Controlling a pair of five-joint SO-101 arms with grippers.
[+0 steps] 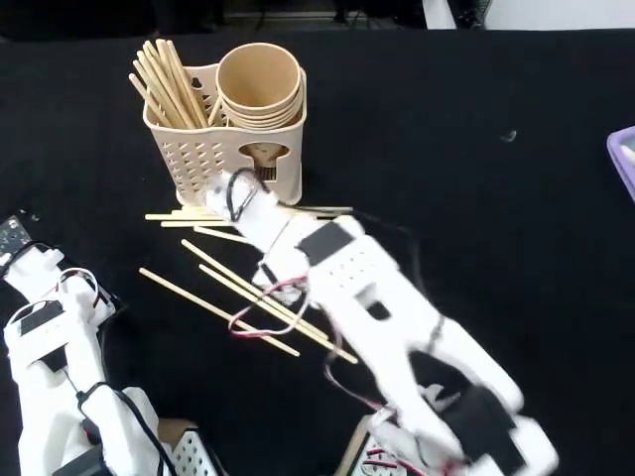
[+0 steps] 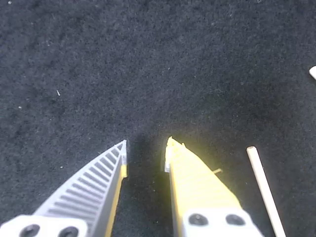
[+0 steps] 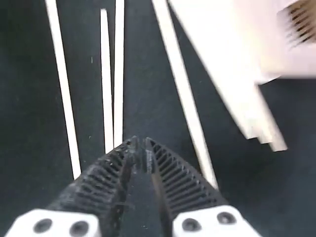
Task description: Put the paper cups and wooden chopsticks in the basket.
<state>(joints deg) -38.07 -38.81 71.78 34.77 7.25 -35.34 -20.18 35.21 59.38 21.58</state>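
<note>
- Paper cups (image 1: 260,84) sit stacked, mouths up, in the right compartment of the basket (image 1: 198,159).
- One bunch of chopsticks (image 1: 164,84) stands on end in the left compartment, leaning left.
- Loose chopsticks (image 1: 184,218) lie flat just in front of the basket, parallel to its front. Others (image 1: 198,301) lie diagonally farther out.
- The right gripper (image 3: 139,145) is at the basket's front, its tips pressed together over the loose sticks.
- The left gripper (image 2: 145,148) is well to the basket's front left, jaws parted and holding nothing.

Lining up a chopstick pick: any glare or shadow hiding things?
High view: even light, loose chopsticks plain against the black cloth. Right wrist view: the basket glares near-white. Left wrist view: shadow pools under the left end effector.
</note>
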